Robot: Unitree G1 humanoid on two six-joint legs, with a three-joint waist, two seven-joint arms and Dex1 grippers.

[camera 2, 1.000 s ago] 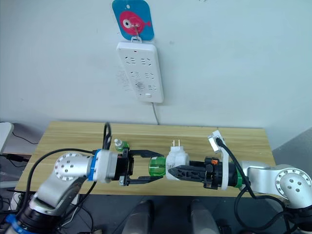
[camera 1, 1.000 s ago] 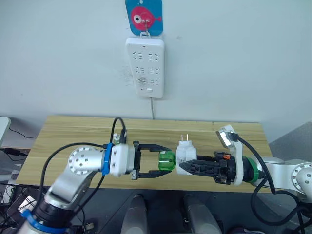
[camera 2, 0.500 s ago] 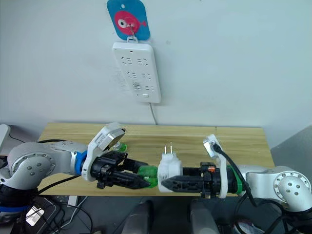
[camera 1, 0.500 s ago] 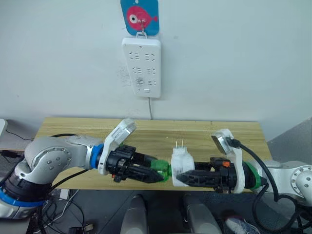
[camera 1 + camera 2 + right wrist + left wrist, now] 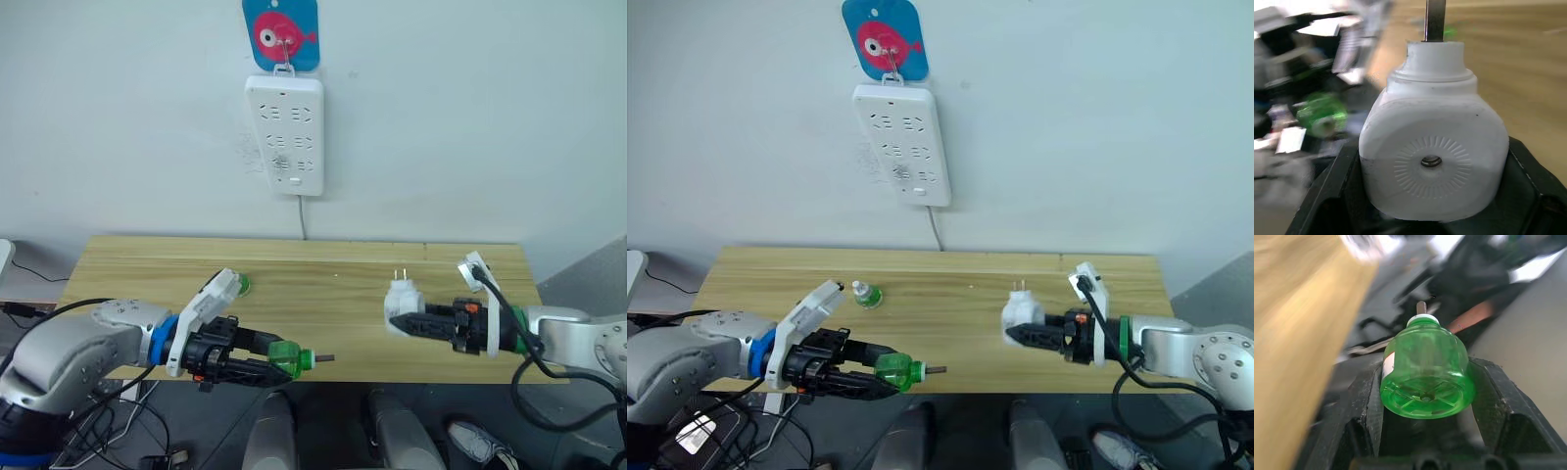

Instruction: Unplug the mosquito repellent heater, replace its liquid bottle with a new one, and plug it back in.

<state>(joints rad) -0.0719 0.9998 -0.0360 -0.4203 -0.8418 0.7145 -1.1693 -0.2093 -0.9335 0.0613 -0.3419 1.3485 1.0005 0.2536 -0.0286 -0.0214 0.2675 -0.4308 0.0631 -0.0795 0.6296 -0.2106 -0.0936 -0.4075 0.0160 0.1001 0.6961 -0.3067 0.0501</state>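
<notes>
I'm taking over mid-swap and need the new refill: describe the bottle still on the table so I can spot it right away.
Start at the white power strip on the wall and drop down to the wooden table. The spare bottle stands upright on the table's left half, beyond the left hand. It is small and green with a pale top, and stands free on the wood, unlike the green bottle clamped in that hand.

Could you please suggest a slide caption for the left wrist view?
Left gripper holding the green bottle by its sides, its wick pointing away from the camera.
</notes>
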